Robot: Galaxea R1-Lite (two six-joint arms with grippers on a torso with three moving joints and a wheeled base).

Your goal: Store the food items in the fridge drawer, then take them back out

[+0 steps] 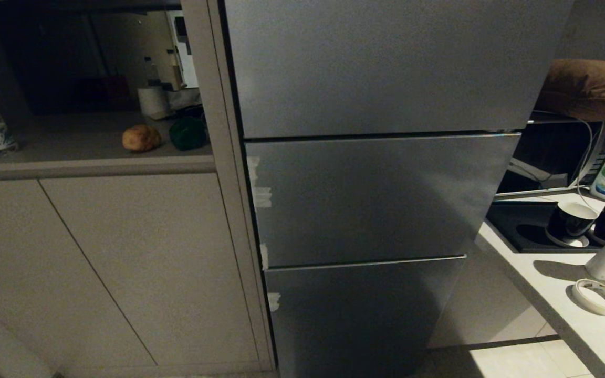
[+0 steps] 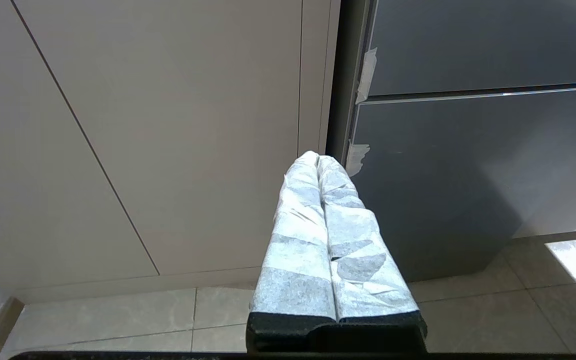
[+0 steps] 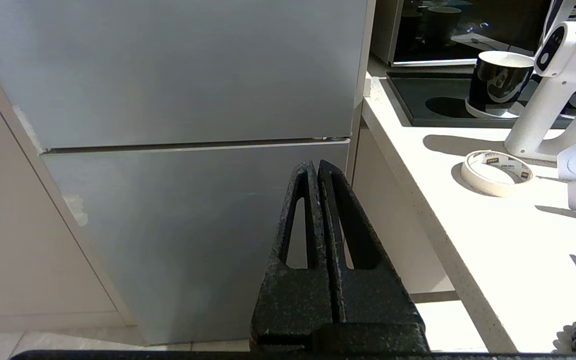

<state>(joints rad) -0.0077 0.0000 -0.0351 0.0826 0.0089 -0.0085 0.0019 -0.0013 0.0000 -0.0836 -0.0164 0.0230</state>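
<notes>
From the head, neither arm shows; the potato and the bell pepper sit just beside each other on the shelf at far left, well apart from the fridge drawer, which is flush and shut, tape scraps down its left edge. Over to the left wrist: the left gripper, tape-wrapped, jaws pressed together on nothing, hangs low before the cabinet door, near the drawer's left edge. Right wrist now: the right gripper, closed and empty too, faces the lower fridge panel, the counter to its right. Drawer first, I'd say; part the jaws, hook an edge, pull straight and level.
</notes>
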